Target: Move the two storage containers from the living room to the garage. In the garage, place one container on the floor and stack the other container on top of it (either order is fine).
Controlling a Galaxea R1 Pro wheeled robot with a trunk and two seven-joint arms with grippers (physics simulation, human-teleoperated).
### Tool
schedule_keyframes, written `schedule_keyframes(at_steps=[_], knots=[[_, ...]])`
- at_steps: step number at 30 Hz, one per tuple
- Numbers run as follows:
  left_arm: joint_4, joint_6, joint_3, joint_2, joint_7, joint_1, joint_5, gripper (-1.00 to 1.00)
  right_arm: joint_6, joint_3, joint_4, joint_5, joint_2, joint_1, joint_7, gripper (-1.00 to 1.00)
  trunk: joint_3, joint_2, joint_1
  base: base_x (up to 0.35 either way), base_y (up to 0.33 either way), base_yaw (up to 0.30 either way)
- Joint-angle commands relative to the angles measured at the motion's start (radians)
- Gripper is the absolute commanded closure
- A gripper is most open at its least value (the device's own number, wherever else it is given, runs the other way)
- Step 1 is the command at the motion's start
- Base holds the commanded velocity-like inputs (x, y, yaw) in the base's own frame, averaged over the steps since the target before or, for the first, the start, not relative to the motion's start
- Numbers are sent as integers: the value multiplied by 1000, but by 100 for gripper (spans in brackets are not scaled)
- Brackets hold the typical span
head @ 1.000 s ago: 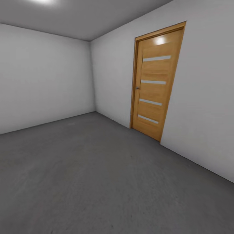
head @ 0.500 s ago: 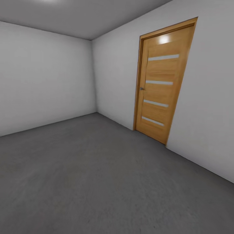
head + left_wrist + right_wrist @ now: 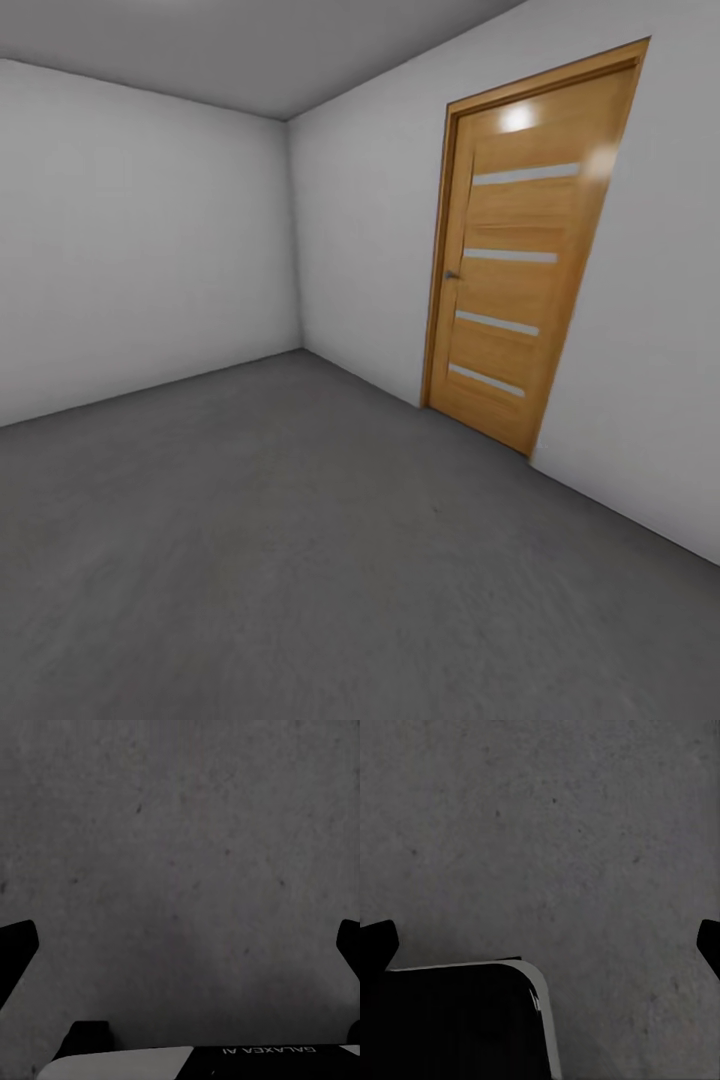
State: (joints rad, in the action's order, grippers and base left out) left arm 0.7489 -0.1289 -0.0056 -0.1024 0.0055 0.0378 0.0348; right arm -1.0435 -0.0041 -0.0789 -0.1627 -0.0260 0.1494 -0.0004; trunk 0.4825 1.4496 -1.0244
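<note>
White lettering reading "GALAXEA AI" is showing upside down in the left wrist view, standing on the dark part of the robot's own base at the edge of the picture, and no other text, number or sign is showing legibly anywhere.

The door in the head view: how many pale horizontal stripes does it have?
4. All lie on the wooden door, stacked one above another: one near the top, one level with the handle, and two lower down. None appears hidden.
</note>
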Motion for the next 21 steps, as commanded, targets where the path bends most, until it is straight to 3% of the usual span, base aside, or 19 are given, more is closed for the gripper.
schedule_keyframes(at_steps=[1,6,13,18,21], knots=[[3,-7,-1,0,0,1,4,-100,-4,1,-1,-3,0,0,0,-100,1,0,-1,291,201,0],[4,-12,-2,-6,1,1,1,-100,-4,3,-2,-3,1,10,2,-100,1,0,-1,308,155,0],[4,-18,-3,-32,39,-12,-9,-100,-4,4,-2,-3,6,71,7,-100,1,0,-1,328,95,0],[4,-18,-4,-30,50,-28,-47,-100,-4,4,-1,0,11,93,10,-100,1,0,-1,330,125,0],[4,-10,-3,-30,52,-33,-53,-100,-4,4,-1,-1,13,100,48,-100,1,0,-1,330,130,0]])
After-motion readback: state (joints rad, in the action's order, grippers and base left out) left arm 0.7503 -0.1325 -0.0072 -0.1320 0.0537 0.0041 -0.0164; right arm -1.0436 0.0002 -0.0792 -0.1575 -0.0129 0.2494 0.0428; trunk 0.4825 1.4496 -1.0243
